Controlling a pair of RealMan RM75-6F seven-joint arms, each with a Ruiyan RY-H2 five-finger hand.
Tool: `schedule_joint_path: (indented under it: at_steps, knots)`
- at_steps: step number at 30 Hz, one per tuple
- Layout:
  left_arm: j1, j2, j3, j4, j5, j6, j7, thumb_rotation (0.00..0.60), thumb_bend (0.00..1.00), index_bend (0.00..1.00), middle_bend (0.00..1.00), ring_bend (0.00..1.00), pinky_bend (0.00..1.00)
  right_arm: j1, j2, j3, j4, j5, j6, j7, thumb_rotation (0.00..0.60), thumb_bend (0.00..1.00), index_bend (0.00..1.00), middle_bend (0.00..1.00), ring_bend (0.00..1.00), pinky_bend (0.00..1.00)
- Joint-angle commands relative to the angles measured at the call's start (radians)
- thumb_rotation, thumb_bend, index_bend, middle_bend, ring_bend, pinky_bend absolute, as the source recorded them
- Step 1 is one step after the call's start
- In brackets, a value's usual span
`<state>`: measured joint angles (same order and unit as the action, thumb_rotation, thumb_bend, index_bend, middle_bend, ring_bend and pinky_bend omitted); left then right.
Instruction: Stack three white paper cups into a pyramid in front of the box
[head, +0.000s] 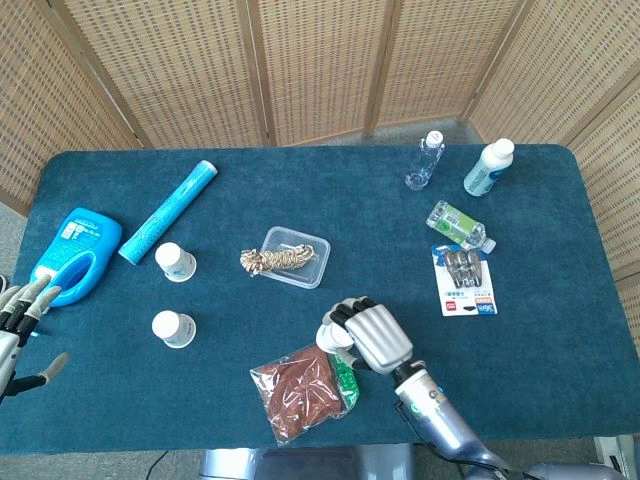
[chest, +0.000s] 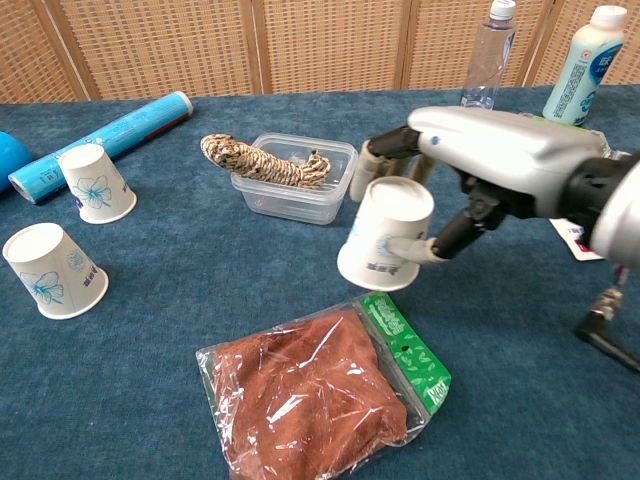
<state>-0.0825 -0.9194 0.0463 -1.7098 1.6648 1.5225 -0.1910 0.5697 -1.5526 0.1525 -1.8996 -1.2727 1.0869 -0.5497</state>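
My right hand (head: 368, 338) (chest: 492, 163) grips a white paper cup (head: 332, 334) (chest: 386, 234) held upside down in the air, just above the far edge of the cloth packet and in front of the clear plastic box (head: 295, 257) (chest: 296, 179) that holds a coil of rope. Two more white cups stand upside down at the left: one (head: 175, 262) (chest: 95, 183) further back, one (head: 174, 329) (chest: 52, 270) nearer. My left hand (head: 20, 322) hangs at the table's left edge, fingers apart, holding nothing.
A bagged brown cloth (head: 305, 388) (chest: 318, 390) lies at the front centre. A blue jug (head: 75, 253) and a blue tube (head: 168, 211) lie at the left. Bottles (head: 424, 160) (head: 489, 167) (head: 458, 225) and a battery card (head: 465, 282) sit at the right.
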Motion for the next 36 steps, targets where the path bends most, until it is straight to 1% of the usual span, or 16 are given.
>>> schedule_joint_path:
  at_steps: [1,5,11,18,25,29,32,34,36]
  knots:
    - [0.000,0.002,-0.002,0.002,-0.004,0.000,-0.005,0.600,0.35,0.00,0.00,0.00,0.00,0.041,-0.053,0.028,0.030,0.065,-0.016,-0.062,0.600,0.41,0.36,0.37,0.28,0.34]
    - [0.000,0.003,-0.007,0.009,-0.015,0.000,-0.015,0.600,0.35,0.00,0.00,0.00,0.00,0.079,-0.091,0.045,0.076,0.129,-0.028,-0.117,0.600,0.43,0.36,0.37,0.28,0.34]
    - [-0.001,0.008,-0.008,0.014,-0.013,0.002,-0.032,0.600,0.35,0.00,0.00,0.00,0.00,0.125,-0.134,0.063,0.135,0.183,-0.029,-0.166,0.600,0.43,0.36,0.37,0.28,0.34]
    - [-0.001,0.012,-0.009,0.019,-0.016,0.000,-0.048,0.600,0.35,0.00,0.00,0.00,0.00,0.146,-0.147,0.050,0.180,0.209,-0.019,-0.187,0.600,0.43,0.36,0.37,0.28,0.35]
    - [0.001,0.011,-0.006,0.019,-0.011,0.001,-0.045,0.600,0.35,0.00,0.00,0.00,0.00,0.167,-0.182,0.061,0.237,0.241,-0.002,-0.192,0.600,0.43,0.36,0.37,0.28,0.35]
    - [0.002,0.012,-0.006,0.020,-0.014,0.001,-0.049,0.600,0.35,0.00,0.00,0.00,0.00,0.177,-0.181,0.060,0.251,0.258,0.001,-0.205,0.600,0.42,0.36,0.37,0.28,0.35]
    - [0.002,0.014,-0.008,0.023,-0.018,0.001,-0.054,0.600,0.35,0.00,0.00,0.00,0.00,0.177,-0.175,0.051,0.252,0.272,0.001,-0.208,0.600,0.39,0.34,0.36,0.28,0.35]
    - [0.002,0.014,-0.009,0.024,-0.019,0.001,-0.056,0.600,0.35,0.00,0.00,0.00,0.00,0.178,-0.171,0.044,0.252,0.273,0.003,-0.211,0.600,0.34,0.33,0.35,0.28,0.35]
    - [0.002,0.014,-0.009,0.024,-0.019,0.001,-0.058,0.600,0.35,0.00,0.00,0.00,0.00,0.176,-0.168,0.037,0.241,0.278,0.005,-0.206,0.600,0.26,0.29,0.35,0.27,0.35]
